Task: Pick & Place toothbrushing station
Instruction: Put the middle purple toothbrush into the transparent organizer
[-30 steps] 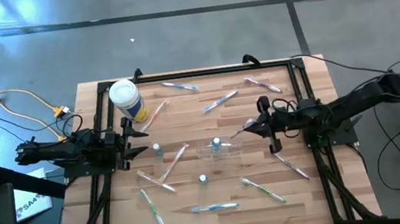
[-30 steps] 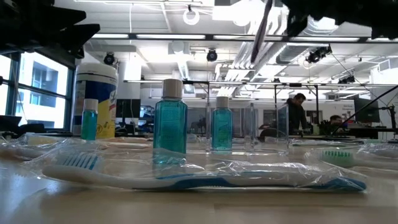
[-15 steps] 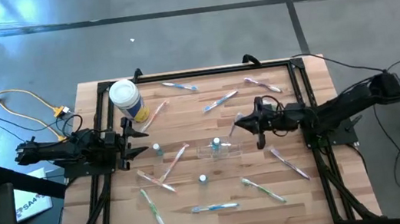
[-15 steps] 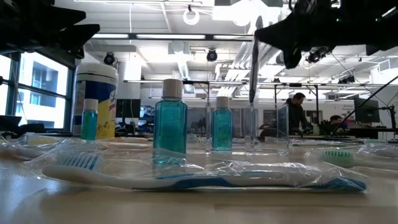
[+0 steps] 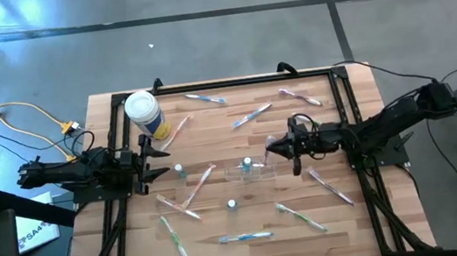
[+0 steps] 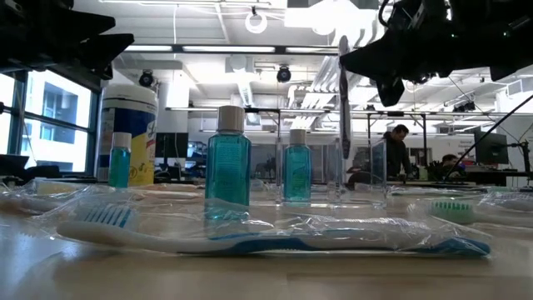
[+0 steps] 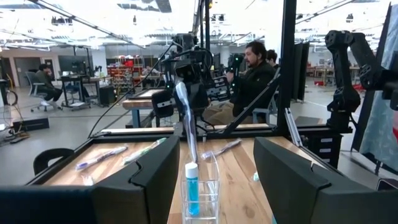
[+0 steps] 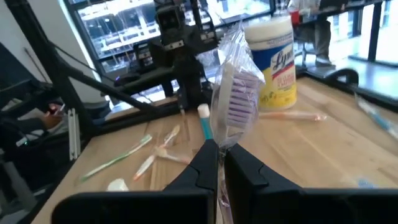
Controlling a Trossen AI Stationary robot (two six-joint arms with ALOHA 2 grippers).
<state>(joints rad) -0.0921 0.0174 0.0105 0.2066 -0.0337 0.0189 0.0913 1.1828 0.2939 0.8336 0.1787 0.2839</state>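
The right gripper (image 5: 272, 148) is clamped tight on a wrapped toothbrush (image 8: 231, 99), holding it upright in the air just right of the clear cup (image 5: 250, 172) at mid-table. The left gripper (image 5: 160, 162) waits part-open and empty at the table's left edge, near the canister (image 5: 143, 113). Other toothbrushes (image 5: 245, 237) and small bottles (image 6: 227, 157) lie scattered around the cup.

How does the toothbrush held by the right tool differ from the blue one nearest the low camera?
The held toothbrush hangs upright in the air, pinched by the shut right tool; the blue toothbrush lies flat on the table, untouched. The held one's bristles look purple in the right wrist view; the lying one's handle is blue and white. Both are in clear plastic wrapping.
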